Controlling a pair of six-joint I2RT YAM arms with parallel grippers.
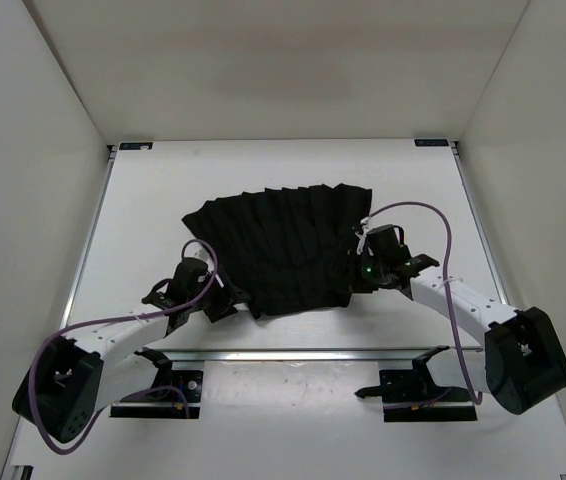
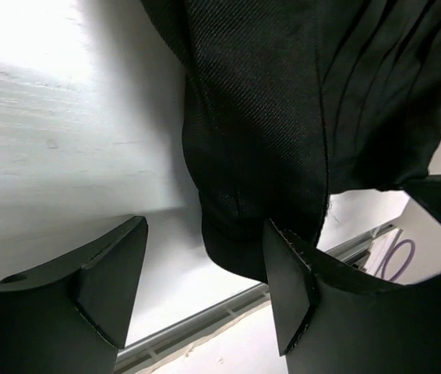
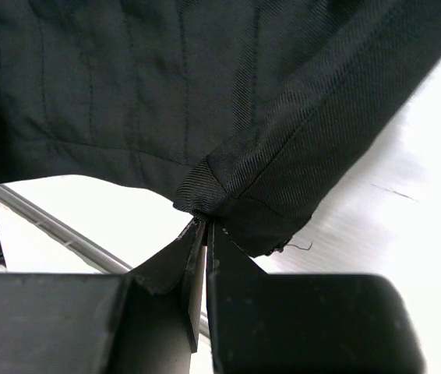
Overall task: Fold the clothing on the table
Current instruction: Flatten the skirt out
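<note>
The clothing [image 1: 283, 250] lies on the white tabletop [image 1: 163, 180] just beyond the near rail [image 1: 293, 352], about midway along it. It is spread in a fan, with the pleats running away from the rail. I see no completed fold. The fabric looks mostly like one open layer, a little bunched along the hem closest to the rail, so I judge the task to be at its start, with the corners being taken up.

The right hand [image 3: 203, 234] sits over the hem corner toward the rail's right end. It is pinched fully closed on a small peak of black cloth, which rises into the jaws while a frayed edge hangs beside them. That grip looks secure.

The left hand [image 2: 205, 288] is at the hem corner toward the rail's left end. Its fingers [image 2: 111, 288] stand well apart and grip nothing. The corner of the cloth sits in the gap and rests against the finger nearer the rail's right end, while bare tabletop shows beside the other finger.

What is left, as I read it, is nearly everything. The left hand has to close on its corner, then both corners go up and over, away from the rail, to lay the hem on the far part of the cloth. Any further folds and smoothing come after that.
</note>
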